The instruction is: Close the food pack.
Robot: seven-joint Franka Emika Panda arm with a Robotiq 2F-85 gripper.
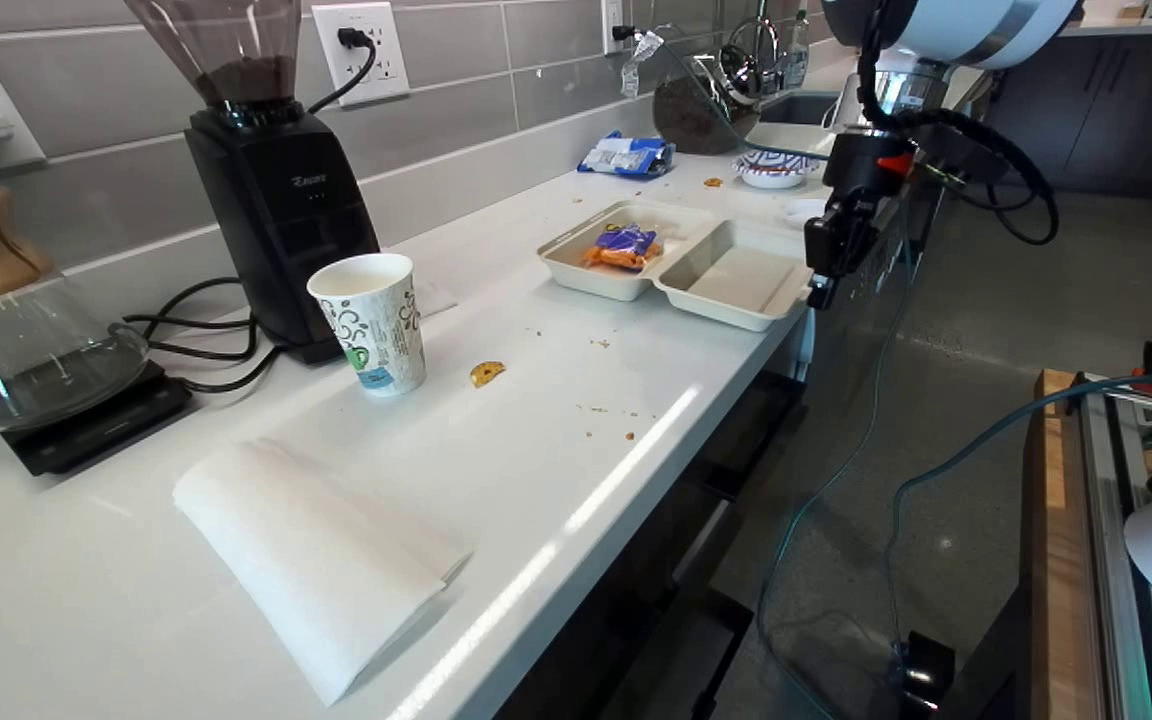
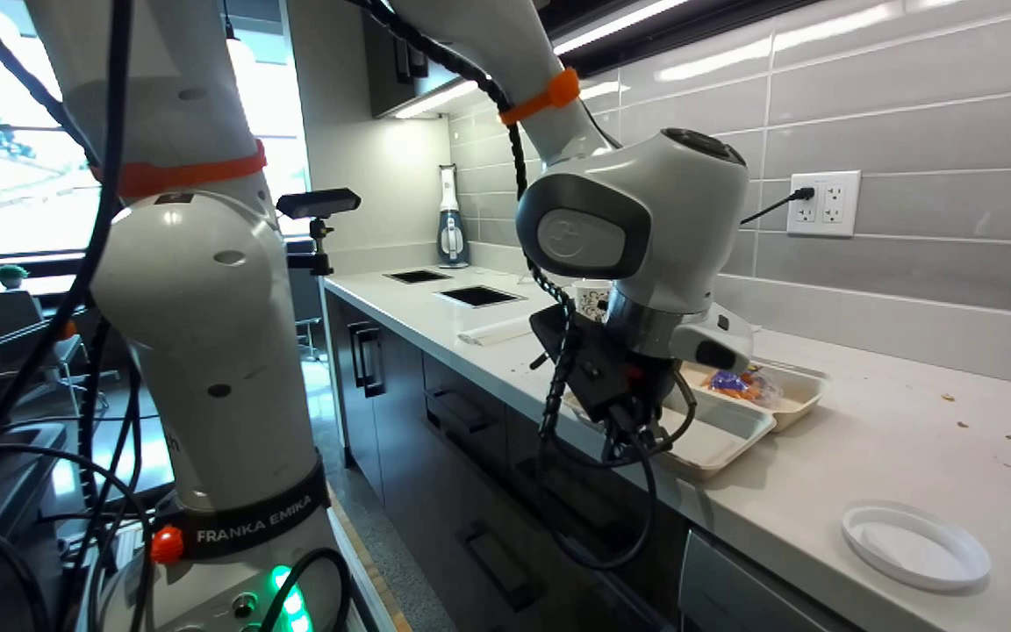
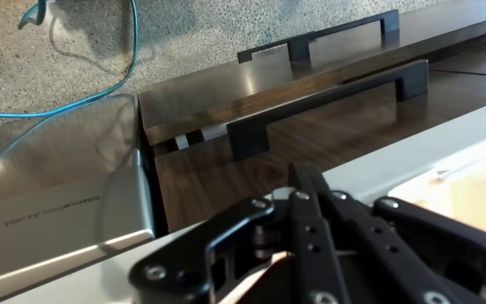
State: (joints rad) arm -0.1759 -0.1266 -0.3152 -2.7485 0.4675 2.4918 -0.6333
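Observation:
The off-white food pack lies open on the white counter, both halves flat and joined at the hinge. An orange and blue packet sits in the half nearer the wall. The other half lies at the counter's front edge. In an exterior view the pack is partly hidden behind my arm. My gripper is beside the outer edge of the front half, at the counter's front edge. I cannot tell whether it touches the pack. In the wrist view my gripper has its fingers together with nothing between them.
A patterned paper cup, a folded white paper sheet and a black grinder stand along the counter. A blue bag, a patterned bowl and a white round lid are on the pack's other side. Drawer handles jut out below.

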